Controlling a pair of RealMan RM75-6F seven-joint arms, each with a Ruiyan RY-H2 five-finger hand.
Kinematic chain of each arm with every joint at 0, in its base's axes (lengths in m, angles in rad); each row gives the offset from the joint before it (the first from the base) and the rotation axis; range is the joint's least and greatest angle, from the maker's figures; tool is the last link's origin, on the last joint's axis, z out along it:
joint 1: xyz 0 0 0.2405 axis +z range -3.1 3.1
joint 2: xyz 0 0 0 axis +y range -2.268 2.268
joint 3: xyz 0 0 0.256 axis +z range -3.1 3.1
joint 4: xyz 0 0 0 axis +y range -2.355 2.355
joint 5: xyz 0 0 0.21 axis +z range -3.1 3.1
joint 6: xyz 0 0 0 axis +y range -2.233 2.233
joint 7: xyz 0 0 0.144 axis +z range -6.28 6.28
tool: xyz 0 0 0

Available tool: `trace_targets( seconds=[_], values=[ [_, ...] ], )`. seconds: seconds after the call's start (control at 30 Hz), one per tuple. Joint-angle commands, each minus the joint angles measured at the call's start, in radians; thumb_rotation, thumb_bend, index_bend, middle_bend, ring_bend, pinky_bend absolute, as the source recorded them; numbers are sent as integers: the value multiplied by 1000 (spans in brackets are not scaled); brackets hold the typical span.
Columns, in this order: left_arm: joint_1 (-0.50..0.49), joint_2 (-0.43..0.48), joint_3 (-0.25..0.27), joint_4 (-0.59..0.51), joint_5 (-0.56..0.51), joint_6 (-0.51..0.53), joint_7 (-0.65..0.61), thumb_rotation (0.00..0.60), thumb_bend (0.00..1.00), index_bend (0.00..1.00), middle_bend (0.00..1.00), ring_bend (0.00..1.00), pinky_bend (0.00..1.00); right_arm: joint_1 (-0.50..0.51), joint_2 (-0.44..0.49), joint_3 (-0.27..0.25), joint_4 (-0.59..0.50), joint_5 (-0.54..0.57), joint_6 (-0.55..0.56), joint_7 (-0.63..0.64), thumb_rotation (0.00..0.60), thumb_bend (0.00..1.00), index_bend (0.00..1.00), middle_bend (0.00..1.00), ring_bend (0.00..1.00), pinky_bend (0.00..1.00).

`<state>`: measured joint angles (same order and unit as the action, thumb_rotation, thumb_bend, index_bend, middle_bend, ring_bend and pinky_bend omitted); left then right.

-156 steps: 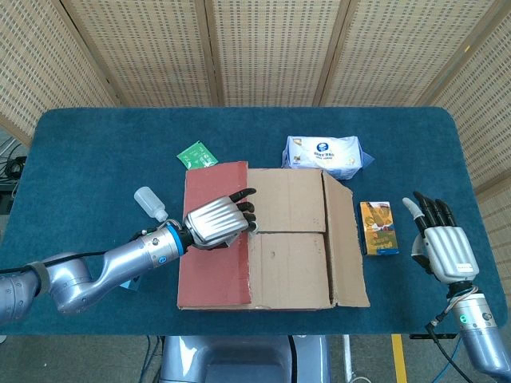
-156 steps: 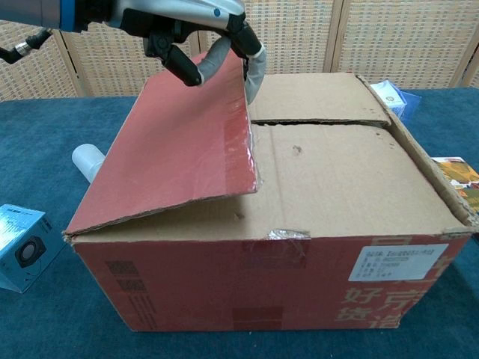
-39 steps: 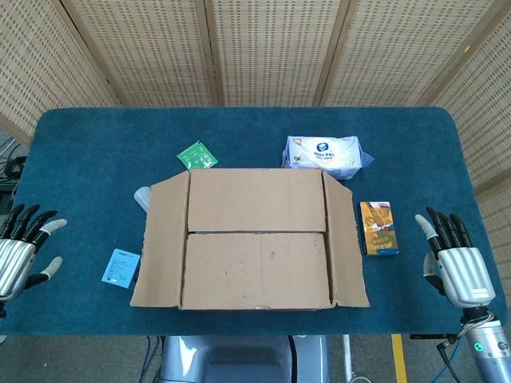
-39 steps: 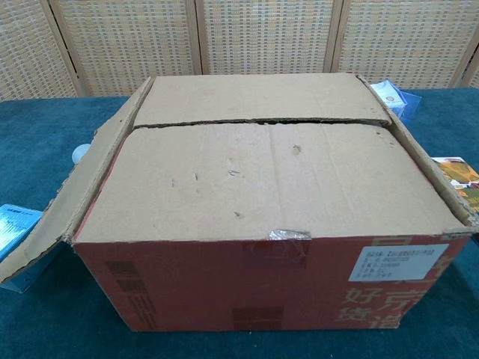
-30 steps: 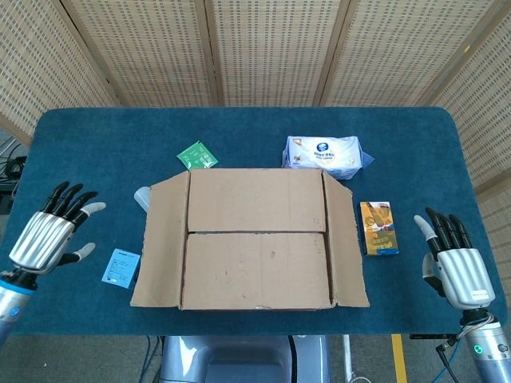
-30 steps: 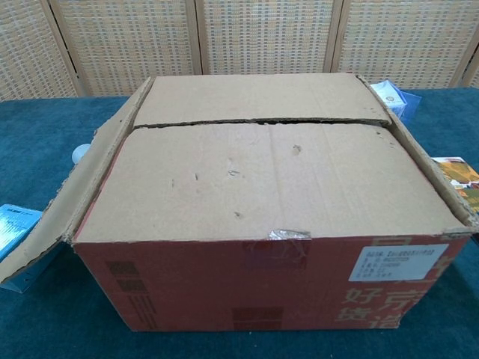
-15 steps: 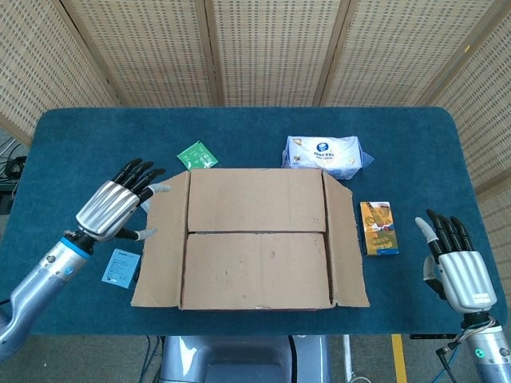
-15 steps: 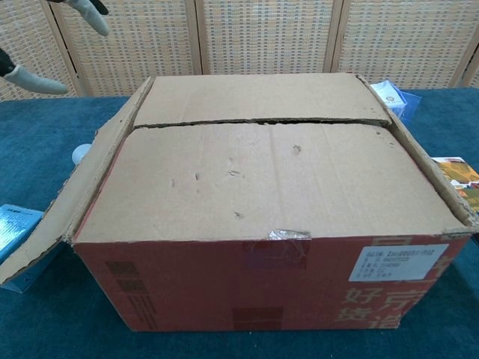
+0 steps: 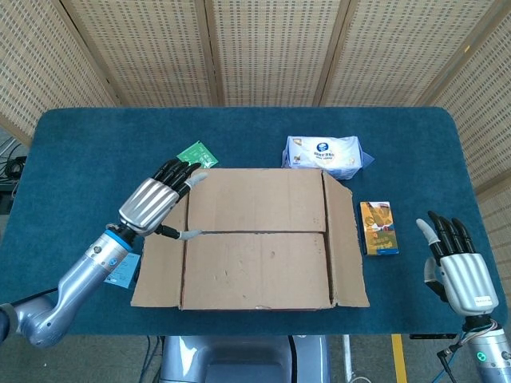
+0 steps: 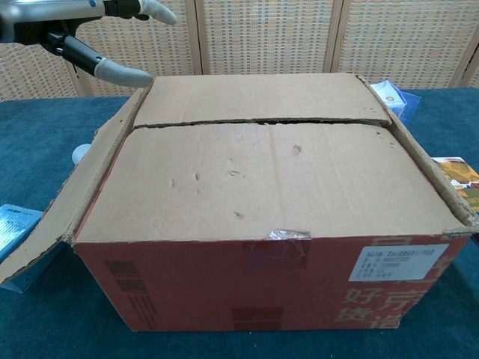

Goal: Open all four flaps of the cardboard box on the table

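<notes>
Tissue pack [image 9: 322, 154], green packet [image 9: 192, 153], yellow carton [image 9: 378, 227].

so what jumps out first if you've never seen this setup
The big cardboard box at the table's middle, its two side flaps folded out while the two large top flaps lie flat. Next, the left hand hovering over the box's left edge, fingers spread. The right hand waits open at the far right.

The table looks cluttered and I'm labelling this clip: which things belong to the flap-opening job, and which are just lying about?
Part of the job:
cardboard box
left hand, open above the box's left side flap
right hand, open, away from the box

Lying about:
white wipes pack
green packet
yellow carton
blue card
</notes>
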<state>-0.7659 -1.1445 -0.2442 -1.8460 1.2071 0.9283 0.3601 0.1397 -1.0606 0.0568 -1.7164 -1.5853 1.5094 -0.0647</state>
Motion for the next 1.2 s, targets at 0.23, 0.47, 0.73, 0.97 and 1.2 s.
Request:
trace_targets(
  seconds=[0.23,0.47,0.73,0.97,1.2],
  values=[
    [-54,-110,21,17,-67,41,144,335,87,0,0,0,0,-8,2,1,6,1,8,16,600,807,0,1,0,0],
    [-70,-149,37,33,-86,57,179,425,97,0,0,0,0,-12,1,2,15,6,6,31,600,809,0,1,0,0],
    [-79,-174,49,59,-110,64,186,426,98,0,0,0,0,-14,0,5,20,5,8,43,600,806,0,1,0,0],
    [-72,-197,60,86,-92,106,197,427,100,0,0,0,0,-20,0,6,24,9,11,52,600,807,0,1,0,0],
    [-81,-199,59,89,-115,99,209,426,100,0,0,0,0,-23,0,8,26,10,15,55,600,807,0,1,0,0]
  ],
)
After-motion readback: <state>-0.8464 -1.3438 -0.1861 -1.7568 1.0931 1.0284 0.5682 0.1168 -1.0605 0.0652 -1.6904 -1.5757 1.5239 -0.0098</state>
